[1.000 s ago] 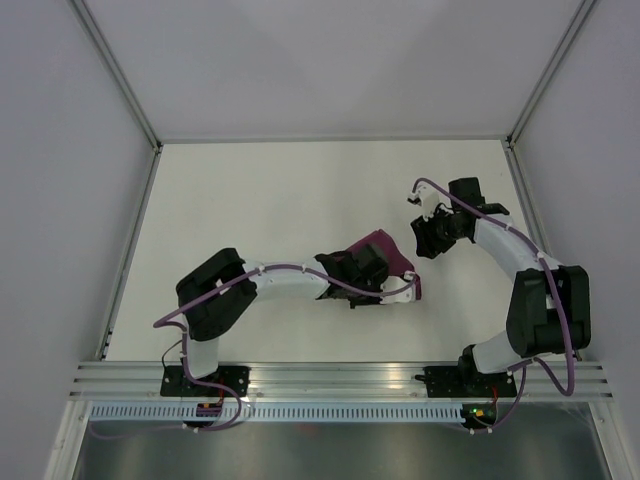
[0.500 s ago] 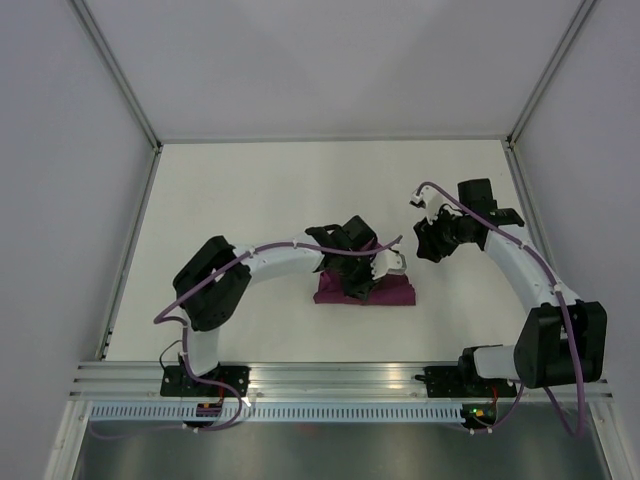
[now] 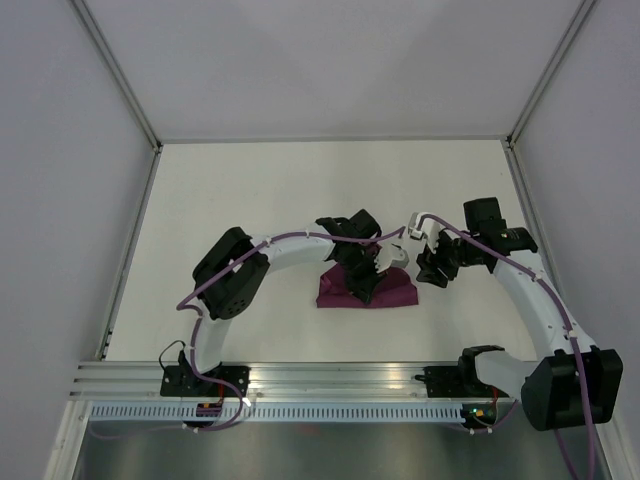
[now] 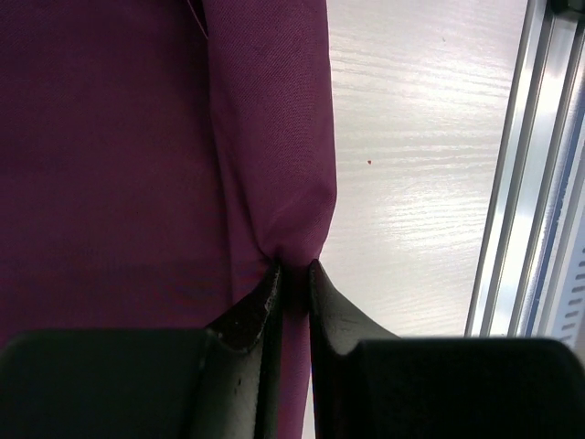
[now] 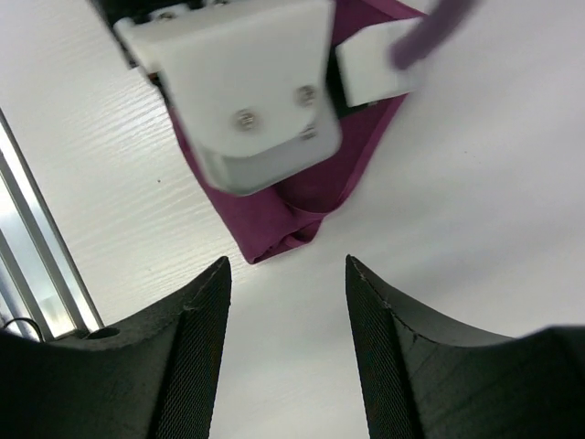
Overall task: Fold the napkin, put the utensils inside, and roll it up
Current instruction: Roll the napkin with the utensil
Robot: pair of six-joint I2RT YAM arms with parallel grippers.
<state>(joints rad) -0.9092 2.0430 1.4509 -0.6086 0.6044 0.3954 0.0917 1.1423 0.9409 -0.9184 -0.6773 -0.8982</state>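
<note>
Carefully: lay this fold square

Starting on the left, my left claw (image 4: pixel 294 271) is clamped on a bunched edge of the napkin (image 3: pixel 395 295), with the cloth squeezed into a thin tuck between the two tips. The napkin lies as a small folded wad on the table (image 4: pixel 411 210), about midway between my two arms and towards the near edge. My left wrist hangs right over it and hides a good part of it from above.

I judge I am in the folding step. To do it well I should stay low and draw the pinched edge across in one straight line, so it lands on the opposite edge and not askew. If I lift too high, the whole wad will likely come up or drag. This cloth has a sheen, so I expect the layers to slide over one another.

Further right, my right claw (image 5: pixel 288 262) stands apart and empty, just beside the napkin. One cloth corner points at the gap between its tips. It could come down and pin that corner while the left pulls. My left wrist sits close in front of it, though, so I must leave room.

No knife shows in any view.
</note>
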